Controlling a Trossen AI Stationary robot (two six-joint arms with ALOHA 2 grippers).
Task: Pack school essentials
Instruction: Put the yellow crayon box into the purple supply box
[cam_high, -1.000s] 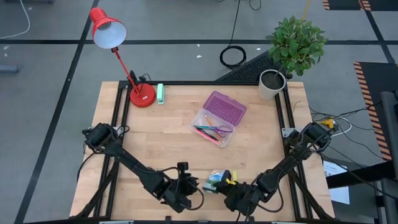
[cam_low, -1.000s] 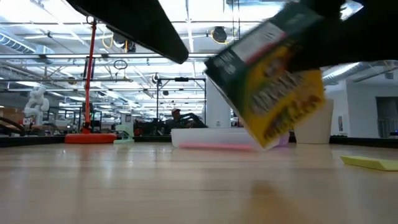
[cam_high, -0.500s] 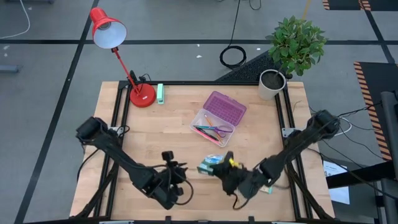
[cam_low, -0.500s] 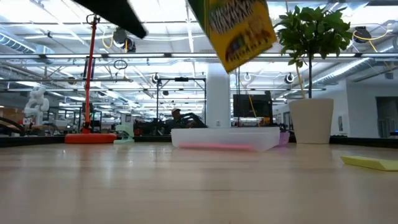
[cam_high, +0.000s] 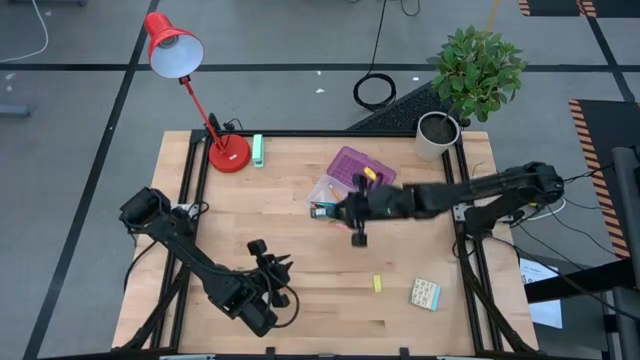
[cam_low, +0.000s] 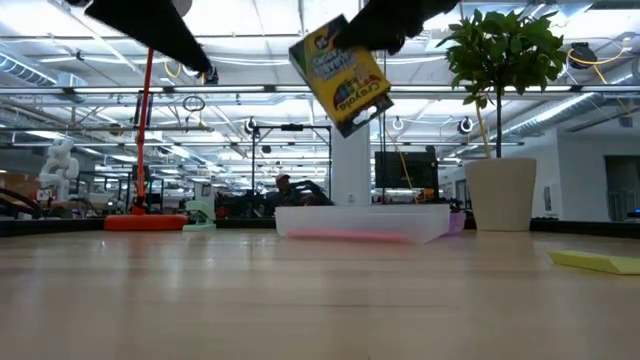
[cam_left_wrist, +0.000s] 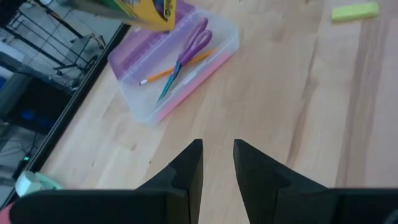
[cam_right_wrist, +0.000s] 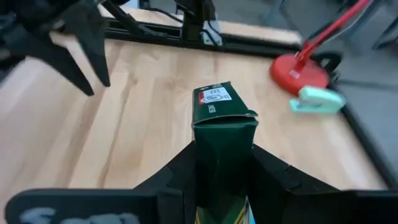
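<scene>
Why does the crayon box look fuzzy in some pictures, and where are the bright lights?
In the left wrist view, the crayon box is a blurry smear at the edge, too close to be sharp. In the right wrist view, the right gripper clamps it and its near end blurs. In the low view, ceiling lights glare brightly behind it, and the wooden table up front looks soft.

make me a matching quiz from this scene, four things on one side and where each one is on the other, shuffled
Things:
1. crayon box
2. scissors
3. yellow eraser
4. red lamp

Places:
A. far left corner of the table
B. lying in the open clear case
C. on bare wood near the front edge
D. held in the air by the right end effector

Pairs: 1-D, 2-B, 3-C, 4-A
</scene>
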